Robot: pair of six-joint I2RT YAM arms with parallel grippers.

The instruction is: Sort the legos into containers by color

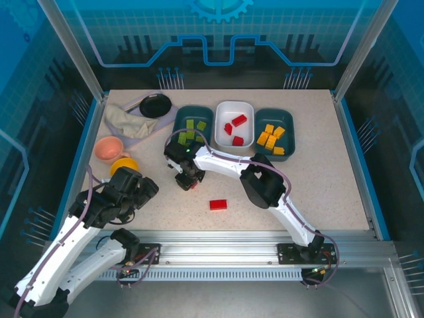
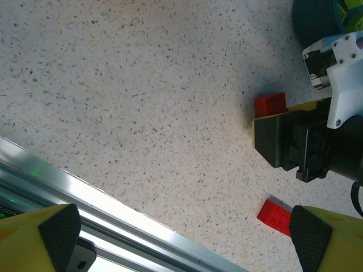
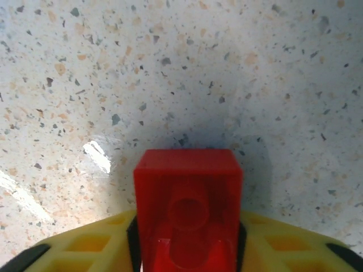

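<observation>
Right wrist view: red brick (image 3: 188, 209) on the table, clamped between the right gripper (image 3: 187, 245) fingers, pads on both sides. Left gripper (image 2: 184, 235): jaws wide, empty, hovering near the rail. Second red brick (image 1: 218, 204): loose on the table, near the right arm's elbow. White tub (image 1: 235, 104): holds reds, back row, between two teal tubs. Hazards: the grip looks to sit at the fingertips, so the brick may pivot or slip on lifting; the way to the white tub passes just beside the green-filled teal tub (image 1: 179, 120), so a drop there missorts; the arms stand close, so a left reach risks contact.
</observation>
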